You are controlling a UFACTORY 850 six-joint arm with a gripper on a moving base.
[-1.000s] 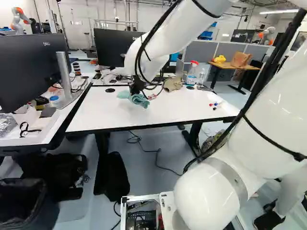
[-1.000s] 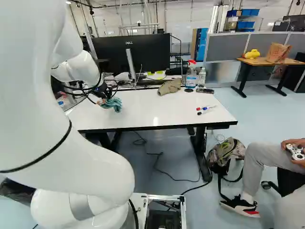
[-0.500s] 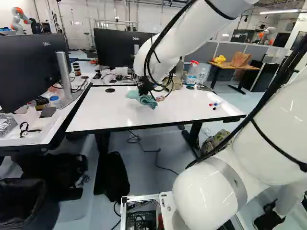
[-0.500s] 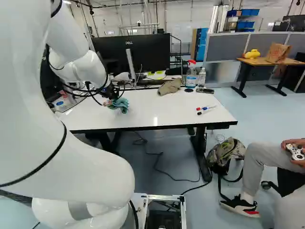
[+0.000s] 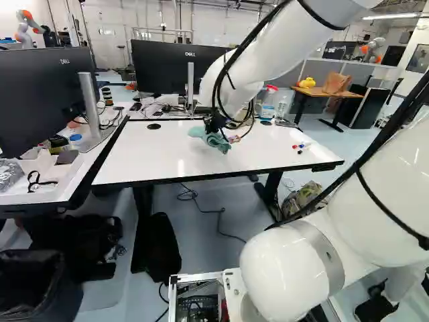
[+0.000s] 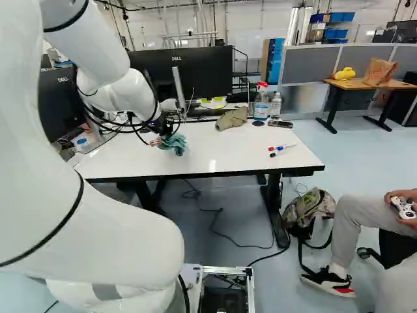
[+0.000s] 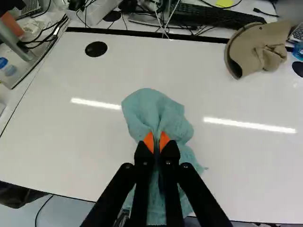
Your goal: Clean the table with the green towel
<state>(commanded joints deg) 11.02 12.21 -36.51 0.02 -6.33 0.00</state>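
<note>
- While holding the green towel (image 7: 158,113), reaching with the gripper (image 5: 213,126) over the white table (image 6: 221,153), left of its middle in the right base view.
- Drawn almost together, with a fold of towel pinched from both sides between the orange pads (image 7: 149,142). Loosely bunched ahead of the fingers and trailing underneath them; held clear of the table top.
- At the table's back, see a spray bottle (image 6: 261,103) with a red head, upright, with something blue showing in its lower part; cannot tell liquid from label.
- Just beside that, note a clear bottle (image 6: 276,104), upright and see-through. Cannot make out any contents.
- Find a tan cap (image 7: 260,49) near the back edge, opening turned partly down onto the table, and a few markers (image 6: 280,149) close together near the right end in the right base view.
- On the desk (image 5: 57,191) at the left of the left base view, spot a small tub (image 5: 76,142) with a blue lid, closed.
- Low at the left of the same view, see a black bin (image 5: 64,288), open-topped, too dark inside to tell its contents.
- Farther off, notice a brown paper bag (image 6: 380,72), upright on a wooden table (image 6: 358,84) beside a yellow object (image 6: 345,74). Cannot see inside.
</note>
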